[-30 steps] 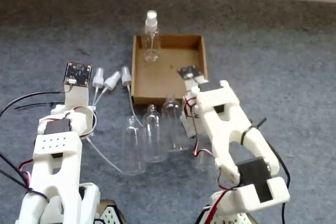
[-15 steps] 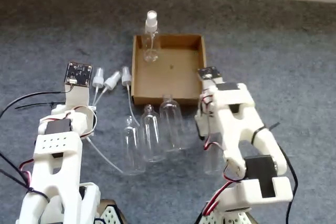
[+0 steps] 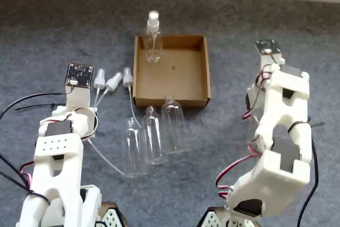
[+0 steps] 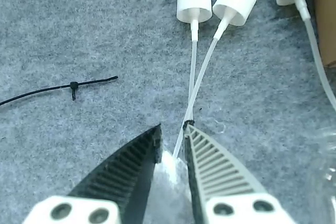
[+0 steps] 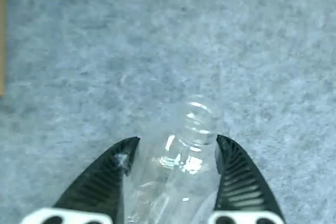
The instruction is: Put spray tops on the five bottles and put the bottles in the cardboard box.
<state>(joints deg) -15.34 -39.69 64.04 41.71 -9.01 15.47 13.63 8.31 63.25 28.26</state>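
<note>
The cardboard box (image 3: 171, 101) lies at mid table, and one bottle with a spray top (image 3: 153, 46) leans in its far left corner. Three topless clear bottles (image 3: 154, 136) lie side by side on the carpet in front of the box. Left of the box lie three spray tops (image 3: 113, 82) with long tubes, also seen as spray tops (image 4: 239, 4) from the left wrist. My left gripper (image 4: 173, 127) is just short of them, shut on a white spray top (image 4: 169, 165). My right gripper (image 5: 177, 142), out to the right of the box, is shut on a topless clear bottle (image 5: 184, 156).
Grey carpet covers the table. A black cable tie (image 4: 73, 86) lies near the left gripper. The right arm (image 3: 281, 120) stands over the carpet right of the box. The left arm (image 3: 58, 147) is at the front left.
The right arm has swung from the box's front right corner out to the right, carrying the bottle. The left arm has kept still.
</note>
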